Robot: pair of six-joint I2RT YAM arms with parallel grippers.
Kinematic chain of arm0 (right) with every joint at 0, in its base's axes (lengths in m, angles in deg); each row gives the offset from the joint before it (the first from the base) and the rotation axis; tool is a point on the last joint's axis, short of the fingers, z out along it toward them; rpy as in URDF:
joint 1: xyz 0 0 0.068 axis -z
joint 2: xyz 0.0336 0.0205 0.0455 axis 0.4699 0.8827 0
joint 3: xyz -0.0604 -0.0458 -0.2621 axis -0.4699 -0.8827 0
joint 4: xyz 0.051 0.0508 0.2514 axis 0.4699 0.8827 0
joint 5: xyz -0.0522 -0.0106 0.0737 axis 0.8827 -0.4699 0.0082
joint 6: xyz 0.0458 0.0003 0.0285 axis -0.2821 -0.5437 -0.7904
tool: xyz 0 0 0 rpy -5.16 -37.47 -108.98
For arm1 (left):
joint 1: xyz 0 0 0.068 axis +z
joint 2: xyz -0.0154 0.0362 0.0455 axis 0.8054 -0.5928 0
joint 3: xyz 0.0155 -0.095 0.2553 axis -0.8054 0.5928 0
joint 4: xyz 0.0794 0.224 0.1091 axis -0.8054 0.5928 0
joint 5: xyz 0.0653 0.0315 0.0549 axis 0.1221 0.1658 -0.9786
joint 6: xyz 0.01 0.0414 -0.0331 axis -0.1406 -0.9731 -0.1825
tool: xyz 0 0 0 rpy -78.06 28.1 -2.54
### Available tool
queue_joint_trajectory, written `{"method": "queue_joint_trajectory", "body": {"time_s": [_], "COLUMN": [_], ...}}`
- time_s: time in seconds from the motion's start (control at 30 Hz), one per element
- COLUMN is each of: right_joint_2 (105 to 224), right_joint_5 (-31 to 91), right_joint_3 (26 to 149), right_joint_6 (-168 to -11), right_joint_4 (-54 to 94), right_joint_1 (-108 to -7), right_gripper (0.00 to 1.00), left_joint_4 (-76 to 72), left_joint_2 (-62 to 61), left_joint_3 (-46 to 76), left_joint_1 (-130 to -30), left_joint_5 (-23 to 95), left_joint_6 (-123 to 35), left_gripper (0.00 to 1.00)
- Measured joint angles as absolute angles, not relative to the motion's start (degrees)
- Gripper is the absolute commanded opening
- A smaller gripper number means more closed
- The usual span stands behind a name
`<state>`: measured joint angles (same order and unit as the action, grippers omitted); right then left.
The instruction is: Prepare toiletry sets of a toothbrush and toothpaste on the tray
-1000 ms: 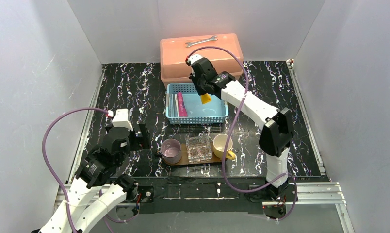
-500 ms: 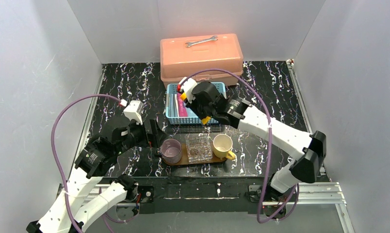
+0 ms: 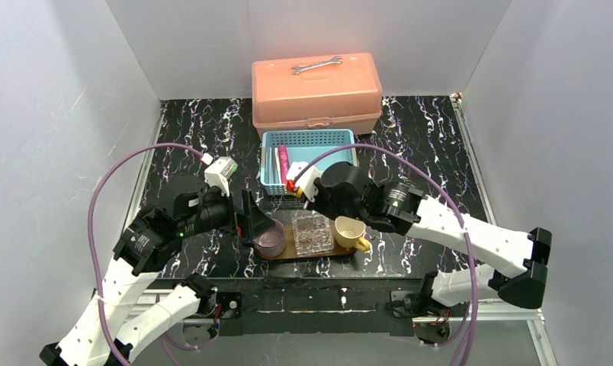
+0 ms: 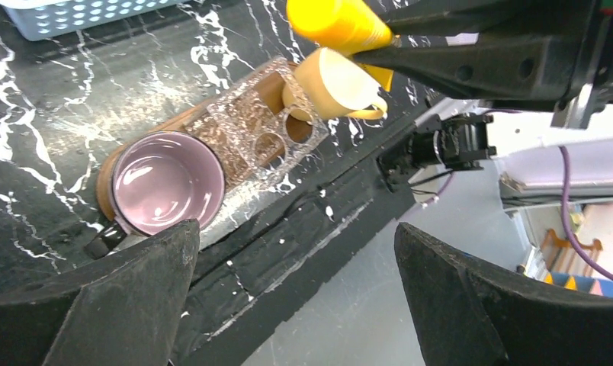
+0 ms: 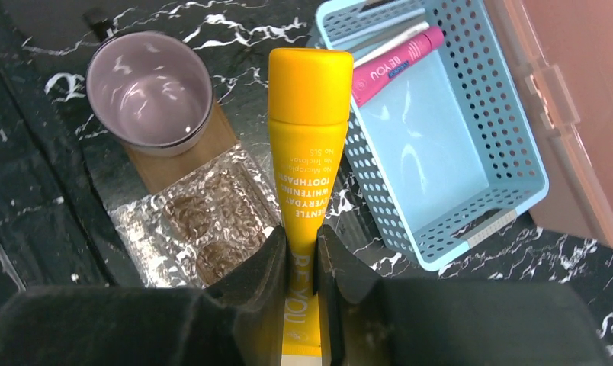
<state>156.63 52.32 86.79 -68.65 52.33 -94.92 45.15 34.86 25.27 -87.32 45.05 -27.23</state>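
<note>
My right gripper (image 5: 302, 240) is shut on the flat end of the yellow toothpaste (image 5: 307, 137), which it holds above the clear glass holder (image 5: 204, 217) on the brown tray (image 5: 155, 164). In the left wrist view the tube's cap (image 4: 338, 23) hangs over the yellow cup (image 4: 334, 80). The magenta tube (image 5: 399, 65) and a whitish toothbrush (image 5: 391, 44) lie in the light-blue basket (image 5: 517, 152). My left gripper (image 3: 250, 221) stands wide open with nothing in it, just left of the purple cup (image 3: 269, 236) at the tray's (image 3: 288, 248) left end.
A salmon-pink lidded box (image 3: 316, 88) with a steel wrench (image 3: 316, 65) on top stands behind the basket (image 3: 311, 137). The tray sits close to the table's near edge. White walls enclose the table on three sides.
My right arm has carried the yellow tube from over the basket toward me, to above the tray. The left gripper has moved right, up to the purple cup.
</note>
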Motion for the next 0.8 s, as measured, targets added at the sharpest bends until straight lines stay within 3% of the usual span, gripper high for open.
{"method": "queue_joint_trajectory", "body": {"time_s": [0.47,0.8], "right_joint_2": [148.4,148.7], "right_joint_5": [42.1,38.1], "right_joint_3": [79.0,80.7], "right_joint_6": [-53.8,-44.3], "right_joint_4": [52.5,52.8], "right_joint_1": [-99.6,-102.2], "right_gripper": [0.18,0.16], "left_joint_4": [48.5,49.6], "left_joint_2": [30.7,28.1], "left_joint_3": [21.5,21.2], "left_joint_1": [-87.3,-87.3], "left_joint_5": [59.1,68.1], "left_joint_6": [-27.1,-27.1], "left_gripper": [0.99,0.99]}}
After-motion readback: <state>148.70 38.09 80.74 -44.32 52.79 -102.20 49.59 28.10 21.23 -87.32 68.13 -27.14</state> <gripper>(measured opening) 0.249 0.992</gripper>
